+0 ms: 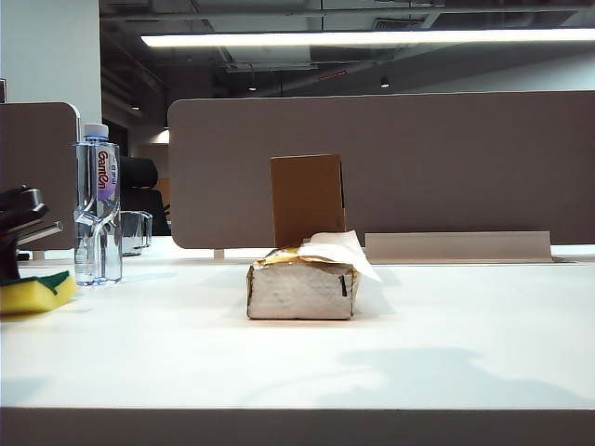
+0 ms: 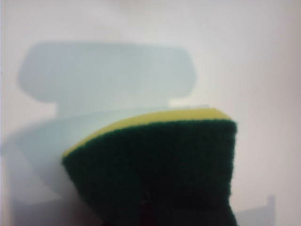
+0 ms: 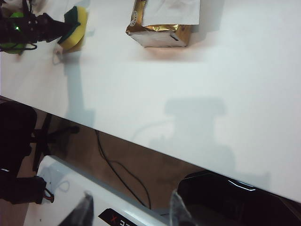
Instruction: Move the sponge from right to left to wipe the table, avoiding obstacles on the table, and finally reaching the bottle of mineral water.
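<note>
Left tool (image 1: pixel 20 232): black, blocky housing with a pale grey bar jutting sideways, seen at the edge of the exterior view. In the right wrist view, same arm (image 3: pixel 28 27) matte black, knuckled, with a small green light and thin dark cables. Right tool (image 3: pixel 129 212): two dark, blurred fingers (image 3: pixel 82 213), tips standing apart.

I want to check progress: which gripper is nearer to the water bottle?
Left. The left gripper holds the sponge just beside the water bottle. The right gripper hangs off the table's front edge, far away.
</note>
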Motion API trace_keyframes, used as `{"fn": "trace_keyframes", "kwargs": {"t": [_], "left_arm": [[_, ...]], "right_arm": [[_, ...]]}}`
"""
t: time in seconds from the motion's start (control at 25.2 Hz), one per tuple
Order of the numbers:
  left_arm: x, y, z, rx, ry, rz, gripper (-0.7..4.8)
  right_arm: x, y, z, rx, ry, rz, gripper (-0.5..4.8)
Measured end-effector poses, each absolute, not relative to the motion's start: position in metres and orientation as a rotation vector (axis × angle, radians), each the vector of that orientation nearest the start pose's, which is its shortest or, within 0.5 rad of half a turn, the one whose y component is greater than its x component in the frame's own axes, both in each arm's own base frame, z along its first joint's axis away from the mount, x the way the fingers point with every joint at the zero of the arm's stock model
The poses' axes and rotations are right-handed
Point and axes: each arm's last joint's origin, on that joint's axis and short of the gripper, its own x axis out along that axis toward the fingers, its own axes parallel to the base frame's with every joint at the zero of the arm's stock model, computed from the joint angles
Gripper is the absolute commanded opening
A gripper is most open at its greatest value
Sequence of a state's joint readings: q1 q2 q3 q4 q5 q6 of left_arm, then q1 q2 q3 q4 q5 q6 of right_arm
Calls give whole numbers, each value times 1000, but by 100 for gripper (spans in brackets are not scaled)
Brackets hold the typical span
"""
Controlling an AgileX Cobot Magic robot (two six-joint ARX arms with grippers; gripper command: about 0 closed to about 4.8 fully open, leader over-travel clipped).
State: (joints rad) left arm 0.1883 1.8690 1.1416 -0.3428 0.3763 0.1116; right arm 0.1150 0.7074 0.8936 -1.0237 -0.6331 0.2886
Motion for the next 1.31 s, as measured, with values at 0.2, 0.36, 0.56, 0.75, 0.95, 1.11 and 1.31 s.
{"fn": "trace_keyframes", "kwargs": {"t": [0.2,0.36,0.56,0.75,0.95,1.11,1.31], "left_arm": [[380,61,156,-205,1007,-216,-6],[395,62,157,-201,999,-220,-6],[400,58,157,-188,992,-224,-6],[404,55,156,-175,969,-229,-6],[404,54,156,-171,967,-226,123],[407,54,158,-160,944,-219,163],[406,54,161,-171,949,-202,228]], "right_arm": [[106,34,312,482,947,629,210],[103,42,312,471,980,682,210],[104,45,314,488,966,688,210],[105,45,314,498,963,685,210],[105,45,314,504,965,682,210],[105,45,314,506,966,681,210],[105,45,314,507,966,682,210]]}}
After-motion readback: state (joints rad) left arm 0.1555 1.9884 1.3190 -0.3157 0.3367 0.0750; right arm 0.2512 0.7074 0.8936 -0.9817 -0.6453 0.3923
